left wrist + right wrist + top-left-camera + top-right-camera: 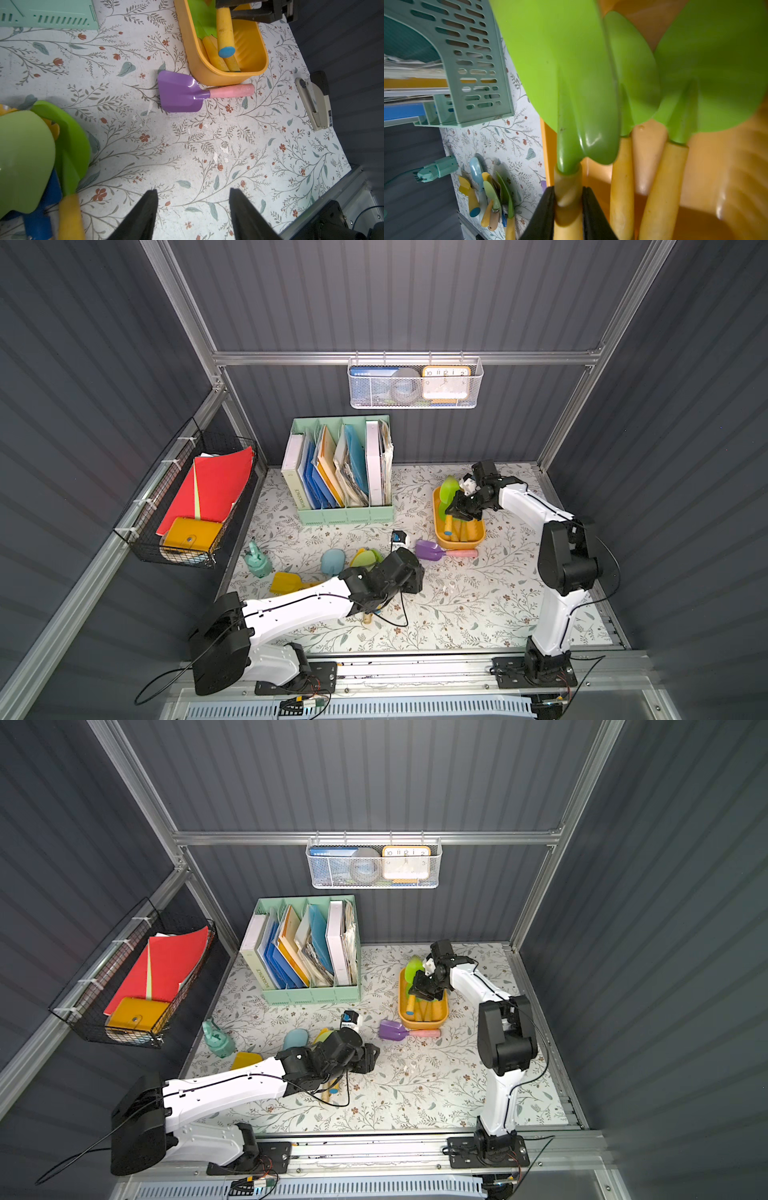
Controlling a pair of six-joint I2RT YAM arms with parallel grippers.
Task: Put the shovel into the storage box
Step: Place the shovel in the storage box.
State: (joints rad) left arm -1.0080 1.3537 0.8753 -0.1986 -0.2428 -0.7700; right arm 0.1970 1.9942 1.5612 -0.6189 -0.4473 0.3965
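The mustard-yellow storage box stands on the flowered mat at the right. My right gripper is over the box, shut on the yellow handle of a green shovel. Its blue-capped handle end points down into the box and its blade rises past the far rim. Two more green shovels lie inside. A purple shovel with a pink handle lies on the mat against the box's near wall. My left gripper hangs open above bare mat.
A heap of shovels and a teal watering can lie at the left of the mat. The mint-green file holder stands at the back. A white mesh basket and a black wire basket hang on the walls.
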